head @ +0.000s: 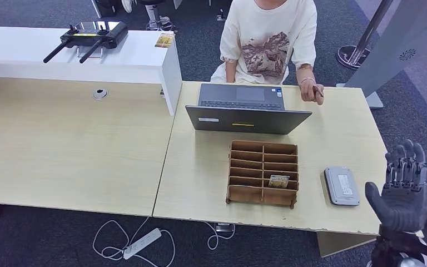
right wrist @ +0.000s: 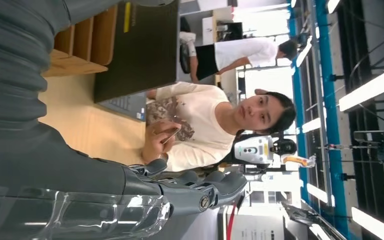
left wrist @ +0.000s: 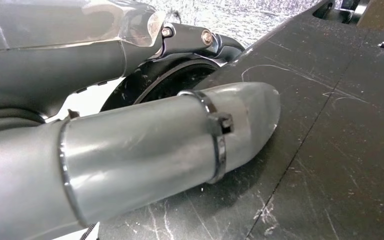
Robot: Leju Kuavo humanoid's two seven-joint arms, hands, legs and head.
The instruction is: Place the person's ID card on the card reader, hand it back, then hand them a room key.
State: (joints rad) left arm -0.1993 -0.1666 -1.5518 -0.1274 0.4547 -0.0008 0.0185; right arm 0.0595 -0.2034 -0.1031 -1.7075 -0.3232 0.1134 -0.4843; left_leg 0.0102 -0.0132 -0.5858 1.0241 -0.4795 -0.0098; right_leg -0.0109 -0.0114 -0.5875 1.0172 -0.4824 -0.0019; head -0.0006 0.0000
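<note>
The right hand (head: 405,189) is raised at the lower right of the head view, beyond the right edge of the desk (head: 200,167), with the palm turned toward the desk, the fingers spread upright and the thumb set apart; nothing is held in it. In the right wrist view the same hand (right wrist: 180,187) is seen stretched out and empty. The state of the left hand cannot be told: in the left wrist view only a grey thumb (left wrist: 170,145) is seen against dark surfaces.

A small card (head: 318,92), taken to be the ID card, is held by the person (head: 269,39) seated at the top centre of the head view, in a hand resting on the far edge of the desk, upper right of the laptop (head: 247,108). In the right wrist view the card (right wrist: 171,134) is seen pinched in that hand in front of the chest.

The grey card reader (head: 342,186) lies flat near the lower right of the desk, just left of the raised hand. A wooden compartment rack (head: 263,172) stands at the centre, below the laptop, and a room key card (head: 278,181) lies in a lower right compartment of it.

A remote controller (head: 92,34) with two antennas rests on the white counter (head: 139,55) at the upper left. A power strip (head: 142,243) lies on the floor at the bottom.
</note>
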